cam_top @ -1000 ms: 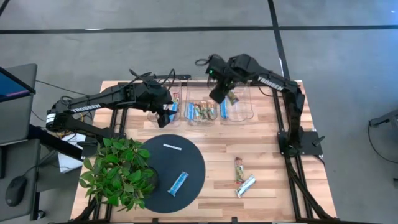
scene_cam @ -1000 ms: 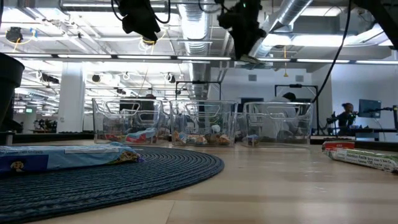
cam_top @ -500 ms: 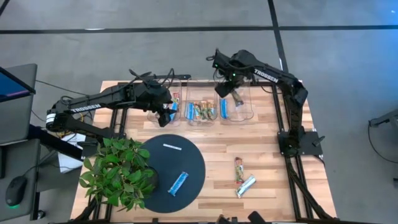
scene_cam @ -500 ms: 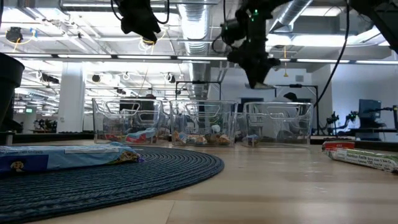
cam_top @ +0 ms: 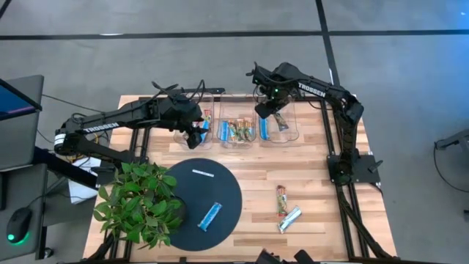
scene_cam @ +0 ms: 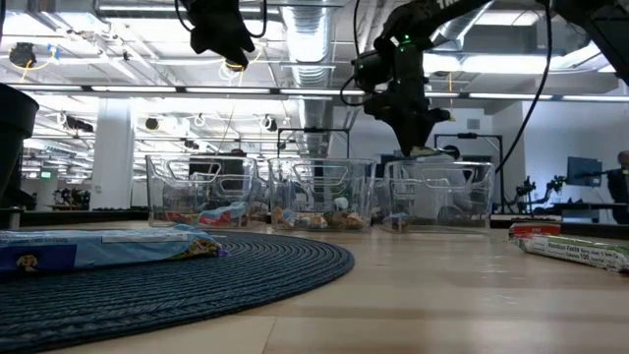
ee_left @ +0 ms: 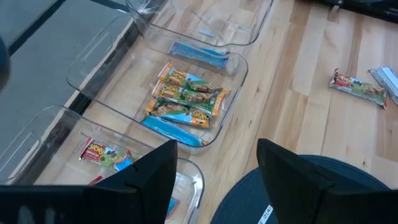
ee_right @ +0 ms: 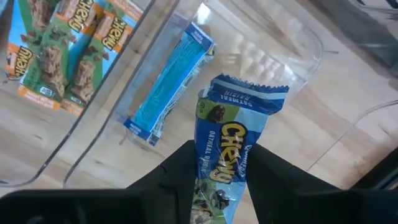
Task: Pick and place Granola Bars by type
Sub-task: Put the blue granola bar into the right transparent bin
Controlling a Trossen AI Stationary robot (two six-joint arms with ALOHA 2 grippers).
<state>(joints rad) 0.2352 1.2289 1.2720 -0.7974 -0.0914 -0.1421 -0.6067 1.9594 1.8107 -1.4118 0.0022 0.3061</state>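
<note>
Blue-green bar (ee_right: 229,149) between right jaws, over bin (ee_right: 273,56)

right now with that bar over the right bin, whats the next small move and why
Probably lower a little and let go. The right hand holds a Chewy bar above the right bin, which already has a blue bar lying in it. The held bar hangs over bare bin floor beside that one, so a short drop should land it inside. The left hand waits open by the left bin.

Bright, even overhead light; soft shadows; glare off clear bins (ee_right: 261,56)
</note>
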